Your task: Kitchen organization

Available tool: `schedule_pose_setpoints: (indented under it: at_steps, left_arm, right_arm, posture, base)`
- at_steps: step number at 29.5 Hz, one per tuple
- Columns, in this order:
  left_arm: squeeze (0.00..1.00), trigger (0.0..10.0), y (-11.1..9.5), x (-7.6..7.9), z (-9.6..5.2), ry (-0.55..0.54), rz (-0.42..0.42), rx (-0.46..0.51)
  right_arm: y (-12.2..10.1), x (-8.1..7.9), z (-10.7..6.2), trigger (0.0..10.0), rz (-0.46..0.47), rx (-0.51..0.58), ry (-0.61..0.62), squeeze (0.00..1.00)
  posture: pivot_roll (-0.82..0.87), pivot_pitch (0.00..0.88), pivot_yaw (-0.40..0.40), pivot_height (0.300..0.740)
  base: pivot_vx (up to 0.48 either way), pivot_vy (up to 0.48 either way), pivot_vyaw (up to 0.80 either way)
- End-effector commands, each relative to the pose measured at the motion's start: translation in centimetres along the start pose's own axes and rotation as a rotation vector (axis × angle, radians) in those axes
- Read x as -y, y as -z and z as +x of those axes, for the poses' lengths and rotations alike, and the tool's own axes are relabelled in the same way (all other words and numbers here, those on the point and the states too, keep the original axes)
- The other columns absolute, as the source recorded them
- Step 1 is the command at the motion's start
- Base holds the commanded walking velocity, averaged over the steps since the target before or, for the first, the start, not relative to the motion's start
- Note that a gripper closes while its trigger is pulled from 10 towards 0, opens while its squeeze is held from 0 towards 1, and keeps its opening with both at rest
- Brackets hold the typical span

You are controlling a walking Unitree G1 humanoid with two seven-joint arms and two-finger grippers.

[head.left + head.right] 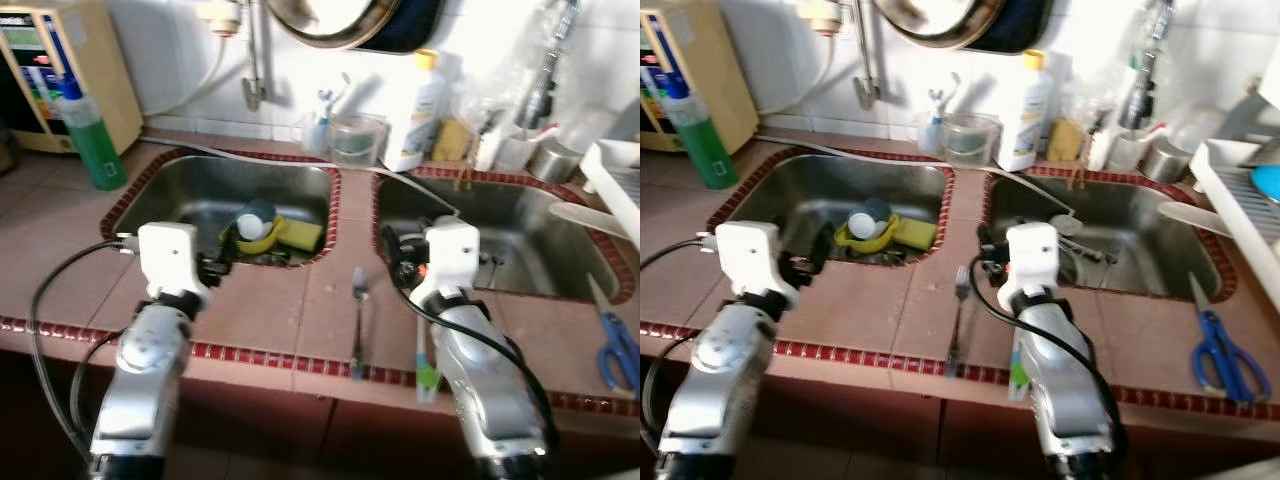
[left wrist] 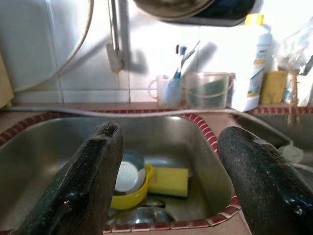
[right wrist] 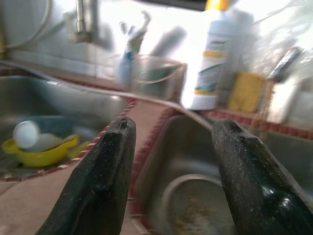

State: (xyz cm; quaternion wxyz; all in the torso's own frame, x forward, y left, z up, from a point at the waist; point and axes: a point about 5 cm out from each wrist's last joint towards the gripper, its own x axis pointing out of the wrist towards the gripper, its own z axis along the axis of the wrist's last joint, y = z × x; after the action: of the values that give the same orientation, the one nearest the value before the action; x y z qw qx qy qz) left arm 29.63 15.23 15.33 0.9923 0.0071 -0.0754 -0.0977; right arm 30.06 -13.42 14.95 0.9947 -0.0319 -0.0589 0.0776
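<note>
Both grippers, left (image 2: 166,186) & right (image 3: 171,181), hover w/ fingers apart, empty. Fork (image 1: 956,320) on counter btwn sinks, yellow bowl (image 1: 258,236) & sponge (image 1: 302,234) in left sink, scissors (image 1: 1227,355) far right: organizing looks barely begun.

Two sinks sit side by side in the counter (image 1: 290,310): the left sink (image 1: 190,190) holds a bowl (image 1: 258,232) with a sponge (image 1: 300,235) just beside it, the right sink (image 1: 520,235) lies beyond a dividing strip. A fork (image 1: 358,320) lies on the counter before that strip, a white and green utensil to its right near the front edge. Scissors (image 1: 620,350) lie far right. Behind the sinks stand a cup (image 1: 318,130), a tub (image 1: 357,140) and a bottle (image 1: 415,110); another bottle (image 1: 90,135) stands at the left.
</note>
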Motion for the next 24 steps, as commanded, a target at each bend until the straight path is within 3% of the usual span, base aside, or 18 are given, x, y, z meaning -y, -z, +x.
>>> schedule_pose_setpoints:
  at_steps: [1, 8, 18, 24]
  left_arm:
    - [0.0, 10.0, -0.37, -0.79, -0.05, -0.02, 0.019, 0.008]
    - [0.0, 10.0, -0.38, -0.66, -0.06, -0.01, 0.021, 0.003]
    - [0.0, 10.0, -0.24, -0.35, -0.09, 0.036, -0.016, -0.006]
    - [0.0, 10.0, -0.07, -0.48, -0.46, 0.125, 0.049, -0.032]
  right_arm:
    - [-0.76, -0.7, 0.24, 10.0, 0.014, 0.03, -0.021, 0.0]
    - [-0.72, -0.66, 0.17, 10.0, 0.014, 0.028, -0.019, 0.0]
    - [-0.73, -0.71, 0.09, 10.0, 0.013, 0.028, -0.021, 0.0]
    - [-0.77, -0.49, -0.02, 10.0, 0.005, 0.027, -0.027, 0.0]
  posture:
    - [0.01, 0.017, -0.018, 0.74]
    - [0.01, 0.018, -0.017, 0.74]
    - [0.01, 0.021, -0.018, 0.74]
    - [0.01, 0.032, -0.023, 0.74]
  base:
    - [0.0, -0.3, 0.0]
    - [0.0, -0.298, 0.0]
    - [0.0, 0.0, 0.0]
    - [0.0, 0.0, 0.0]
